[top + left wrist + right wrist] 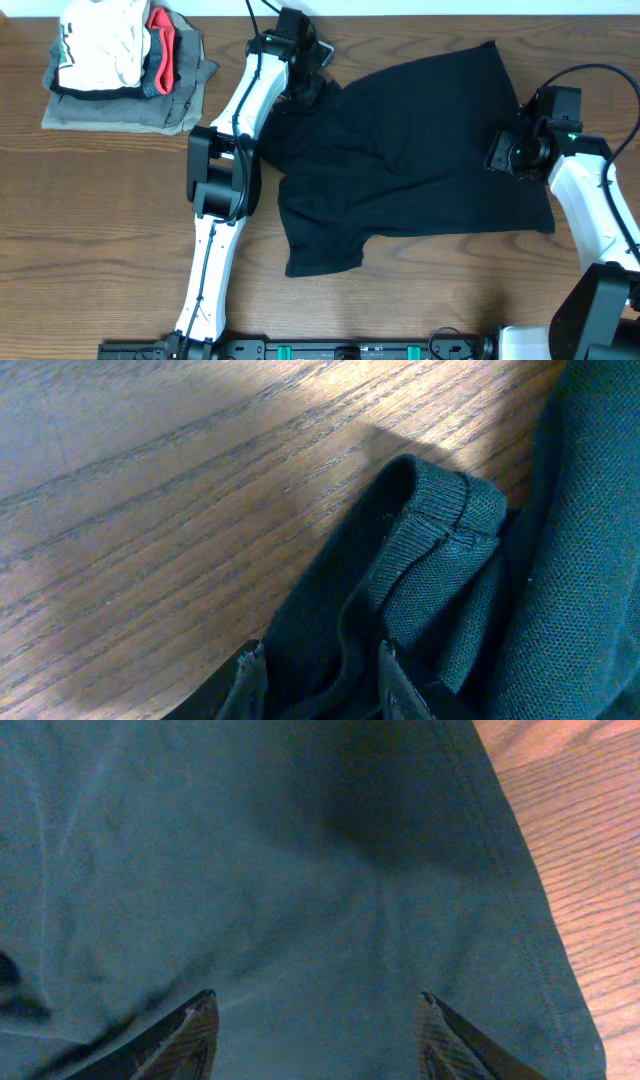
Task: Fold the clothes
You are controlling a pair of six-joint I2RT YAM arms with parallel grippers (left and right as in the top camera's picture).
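Black T-shirt point(410, 160) spread flat, wrinkled, beside the clothes pile point(120, 65).
Left gripper point(318, 678) closing on its ribbed sleeve hem; right gripper point(315, 1035) released over its edge.

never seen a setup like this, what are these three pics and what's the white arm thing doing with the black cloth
These are two white robot arms at a wooden table, each ending in two-finger jaws. The wide picture looks down from above; the two close-ups come from small cameras on each wrist. A black T-shirt lies spread out, partly rumpled. The left gripper sits at the shirt's ribbed sleeve edge with fabric between its jaws, still closing on it. The right gripper hangs open over the shirt near its hem, holding nothing. At the table's far left corner sits a pile of other clothes: white, red and grey-olive pieces.
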